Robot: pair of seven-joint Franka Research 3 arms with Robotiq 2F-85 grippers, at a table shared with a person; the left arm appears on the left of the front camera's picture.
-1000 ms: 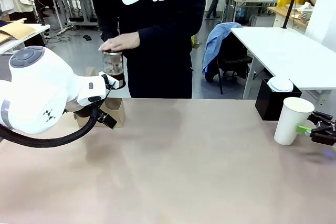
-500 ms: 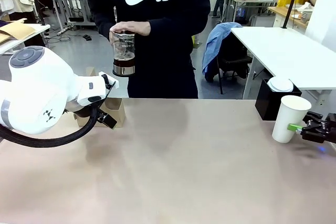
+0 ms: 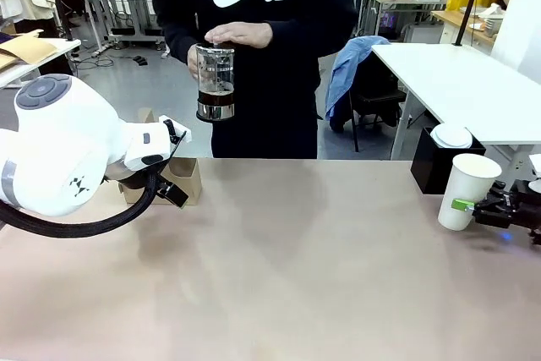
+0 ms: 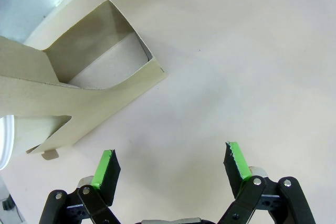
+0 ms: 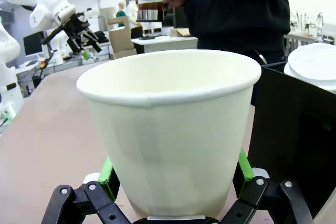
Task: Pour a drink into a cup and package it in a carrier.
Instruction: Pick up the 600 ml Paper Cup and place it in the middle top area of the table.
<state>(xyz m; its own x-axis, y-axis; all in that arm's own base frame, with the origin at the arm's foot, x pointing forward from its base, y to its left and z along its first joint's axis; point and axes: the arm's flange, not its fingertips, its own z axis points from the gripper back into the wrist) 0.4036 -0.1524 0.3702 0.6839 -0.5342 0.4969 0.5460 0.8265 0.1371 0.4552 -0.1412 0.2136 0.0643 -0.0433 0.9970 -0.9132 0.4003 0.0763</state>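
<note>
A person at the far side holds a glass French press (image 3: 215, 82) up by its handle, the other hand on its lid, with the dark drink (image 3: 216, 106) in its lower part. The white paper cup (image 3: 467, 192) stands lidless at the table's right edge. My right gripper (image 5: 173, 170) is open, and the cup (image 5: 170, 129) stands between its green pads (image 5: 107, 174). The brown cardboard carrier (image 3: 188, 177) sits at the far left. My left gripper (image 4: 170, 156) hangs open over bare table just beside the carrier (image 4: 94, 77), holding nothing.
A black box (image 3: 433, 168) topped with a white lid (image 3: 451, 135) stands right behind the cup. My bulky left arm (image 3: 59, 158) hides part of the carrier. The tabletop (image 3: 296, 276) stretches between the two arms.
The person has lifted the French press and carried it toward picture right. My right gripper has slid left until its fingers flank the cup. The left arm has not moved.
</note>
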